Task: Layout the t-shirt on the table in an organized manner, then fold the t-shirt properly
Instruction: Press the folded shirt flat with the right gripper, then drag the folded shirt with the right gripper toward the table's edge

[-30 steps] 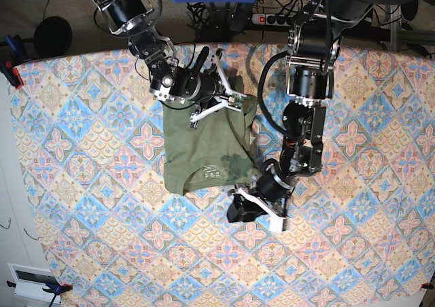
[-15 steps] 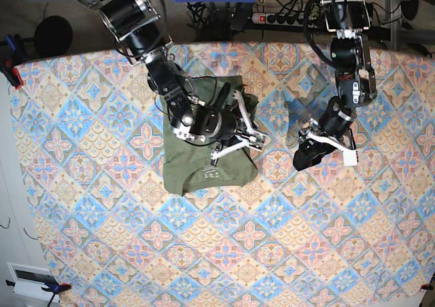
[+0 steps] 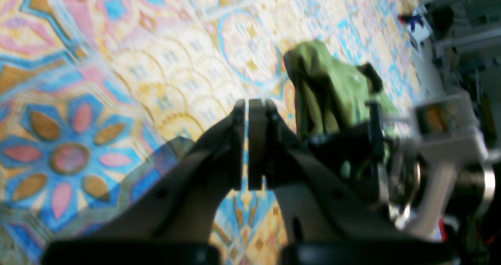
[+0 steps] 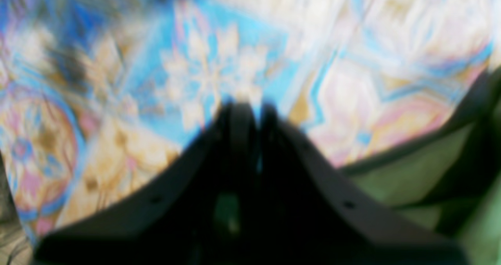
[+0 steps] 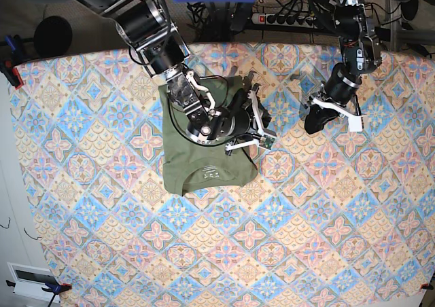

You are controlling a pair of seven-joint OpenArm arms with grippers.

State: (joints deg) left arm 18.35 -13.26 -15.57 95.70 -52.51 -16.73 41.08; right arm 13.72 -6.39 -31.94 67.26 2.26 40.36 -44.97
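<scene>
My left fingers (image 5: 314, 125) are closed on nothing above the pastel tile-patterned worktop (image 5: 326, 205), my right fingers (image 5: 262, 136) pinching the edge of the folded olive-green cotton t-shirt (image 5: 197, 164).

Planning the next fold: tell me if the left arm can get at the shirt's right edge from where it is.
Probably yes. The left gripper is shut and empty beside the shirt, with only bare table between; the right gripper crowds that edge.

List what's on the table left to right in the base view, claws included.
t-shirt → right claw, shut over the shirt's right edge → left claw, shut and empty above bare table.
</scene>
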